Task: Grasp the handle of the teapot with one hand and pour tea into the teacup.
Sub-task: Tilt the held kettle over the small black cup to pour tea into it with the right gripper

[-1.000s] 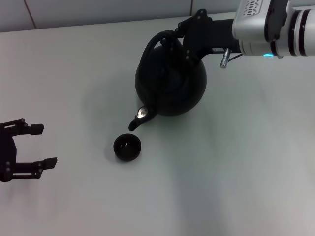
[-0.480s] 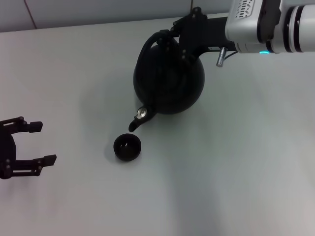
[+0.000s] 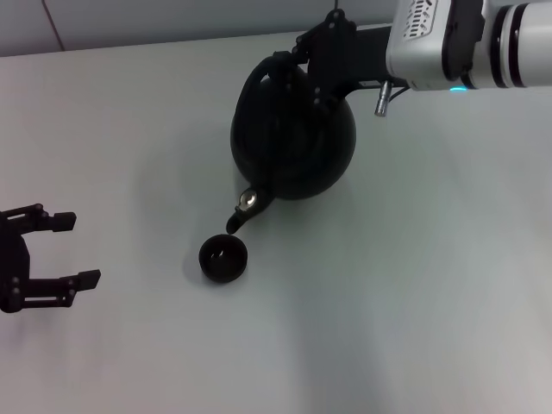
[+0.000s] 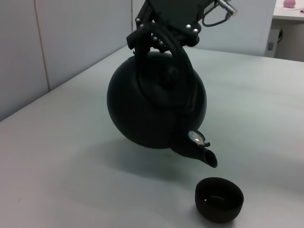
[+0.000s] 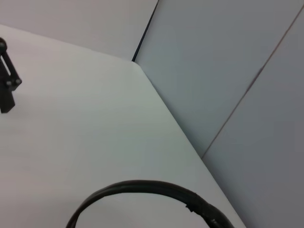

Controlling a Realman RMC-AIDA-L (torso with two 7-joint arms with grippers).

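Note:
My right gripper point(image 3: 304, 71) is shut on the arched black handle point(image 3: 259, 84) of the round black teapot point(image 3: 293, 142) and holds it lifted and tilted, spout down. The spout point(image 3: 236, 217) hangs just above and behind the tiny black teacup point(image 3: 223, 258) on the white table. In the left wrist view the teapot point(image 4: 152, 107) tilts toward the teacup point(image 4: 219, 198), spout point(image 4: 205, 155) just above its rim. No tea stream shows. In the right wrist view only a stretch of the handle point(image 5: 142, 187) is seen. My left gripper point(image 3: 69, 252) is open and empty at the left edge.
The white table point(image 3: 388, 285) is bare around the teacup. A wall point(image 3: 172, 17) runs along the table's far edge. The left gripper's finger point(image 5: 7, 85) shows far off in the right wrist view.
My right gripper has carried the teapot slightly left and up, tilting it a little more, so the spout sits nearer over the teacup. The left arm has not moved.

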